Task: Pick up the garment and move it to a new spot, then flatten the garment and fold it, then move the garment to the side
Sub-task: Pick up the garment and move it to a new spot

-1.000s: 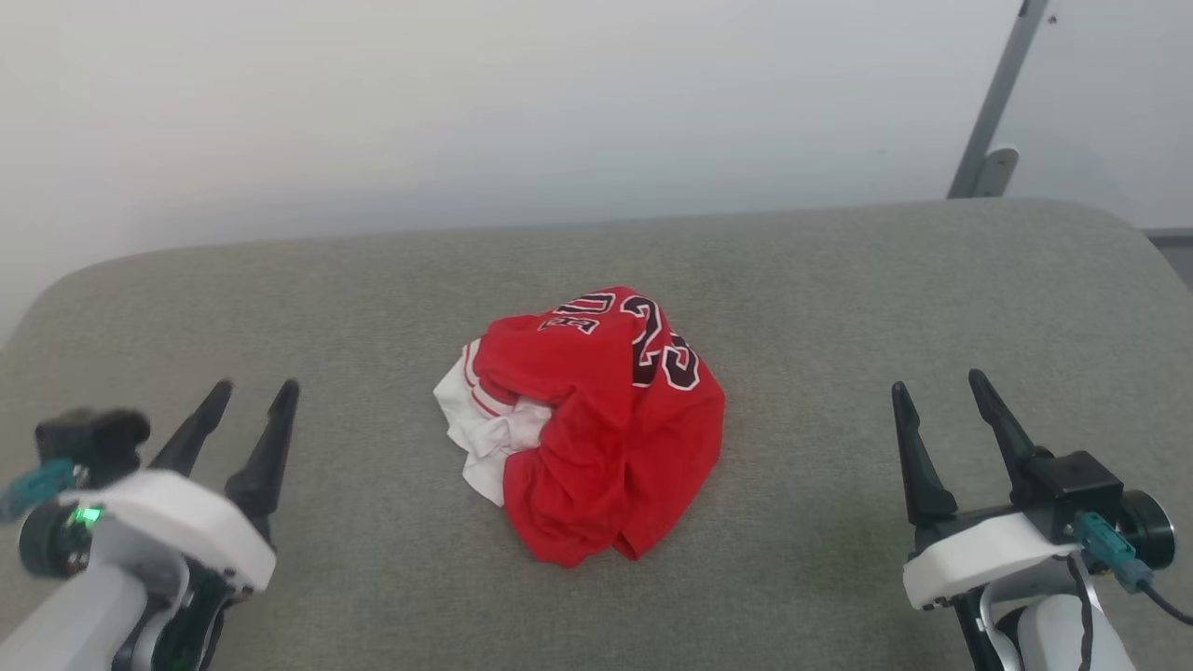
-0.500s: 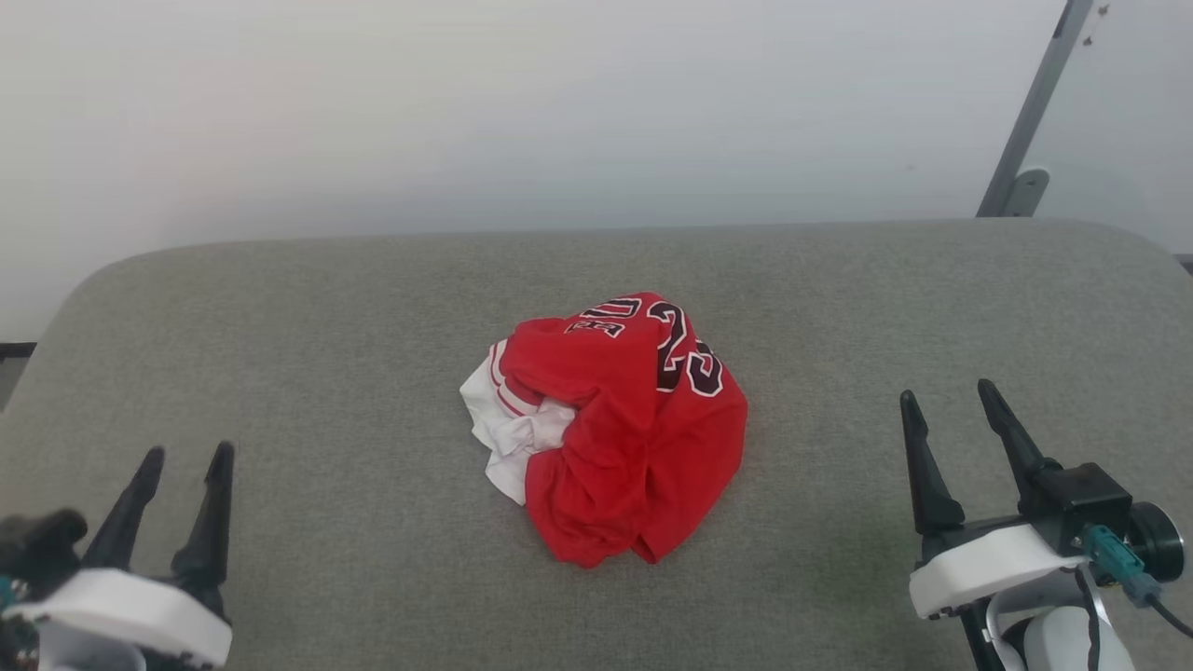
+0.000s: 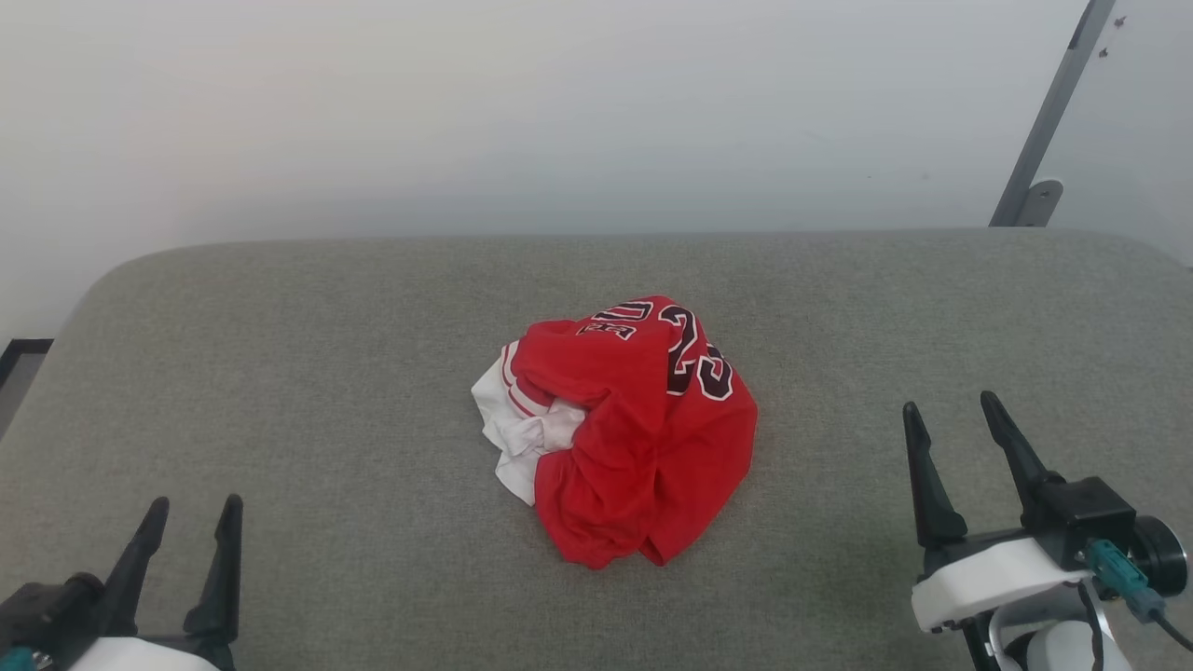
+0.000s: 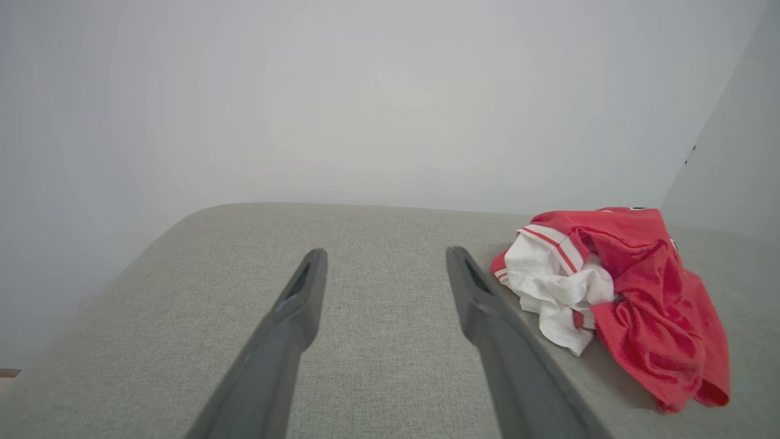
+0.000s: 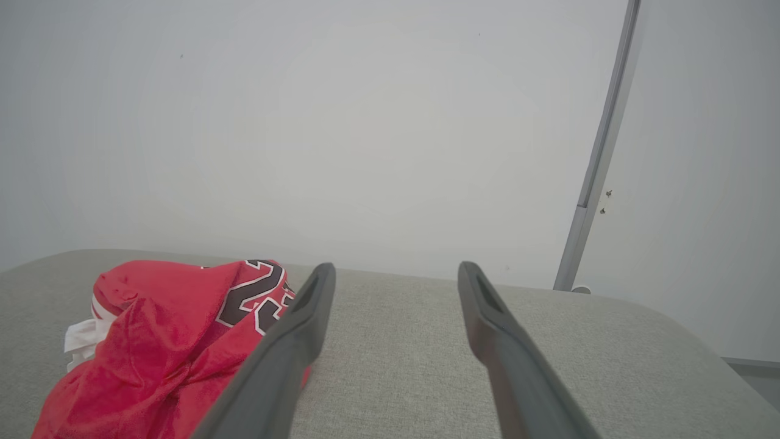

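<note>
Holding: nothing. The left gripper [image 3: 197, 503] and right gripper [image 3: 949, 403] both stand wide apart and empty.
Change: the left gripper has drawn back to the near left corner, while the right has barely moved. The camera has also shifted, so the scene's slide is no move of things.
Garment [image 3: 643, 438]: a crumpled heap at the middle of the pad [image 3: 326, 373], lying as before, well apart from both grippers.
Judgement: pickup not begun; the first reach is still owed.
</note>
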Robot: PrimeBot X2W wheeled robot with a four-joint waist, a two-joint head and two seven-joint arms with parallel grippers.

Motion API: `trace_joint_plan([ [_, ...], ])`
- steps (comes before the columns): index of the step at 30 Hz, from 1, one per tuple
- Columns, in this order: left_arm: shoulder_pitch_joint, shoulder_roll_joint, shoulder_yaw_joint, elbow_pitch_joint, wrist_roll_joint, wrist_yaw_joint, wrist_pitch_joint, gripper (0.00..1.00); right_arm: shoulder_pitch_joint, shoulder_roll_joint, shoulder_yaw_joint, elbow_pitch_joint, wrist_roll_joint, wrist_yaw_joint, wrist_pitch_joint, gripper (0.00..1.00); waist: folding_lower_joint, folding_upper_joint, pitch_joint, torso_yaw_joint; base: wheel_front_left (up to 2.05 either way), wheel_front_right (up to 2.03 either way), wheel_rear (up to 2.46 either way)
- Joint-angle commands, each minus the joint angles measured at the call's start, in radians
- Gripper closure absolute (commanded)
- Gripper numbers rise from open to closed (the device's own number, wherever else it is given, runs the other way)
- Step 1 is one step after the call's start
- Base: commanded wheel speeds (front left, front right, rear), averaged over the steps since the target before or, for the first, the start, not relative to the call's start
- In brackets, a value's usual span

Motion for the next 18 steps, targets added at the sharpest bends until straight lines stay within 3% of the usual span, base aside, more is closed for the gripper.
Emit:
trace_joint_plan([
  [1, 0.014, 0.007, -0.007, -0.017, 0.015, -0.003, -0.005, 0.0, 0.013, 0.003, -0.003, -0.005, -0.002, -0.001, -0.005, 0.0, 0.0001, -0.0001, -0.001, 0.002, 0.0, 0.0, 0.0],
  [18, 0.078, -0.023, 0.001, -0.068, 0.001, -0.004, -0.005, 0.0, 0.032, 0.004, -0.006, -0.013, 0.005, -0.001, -0.005, 0.0, 0.0001, -0.0001, -0.003, 0.011, 0.0, 0.0, 0.0],
])
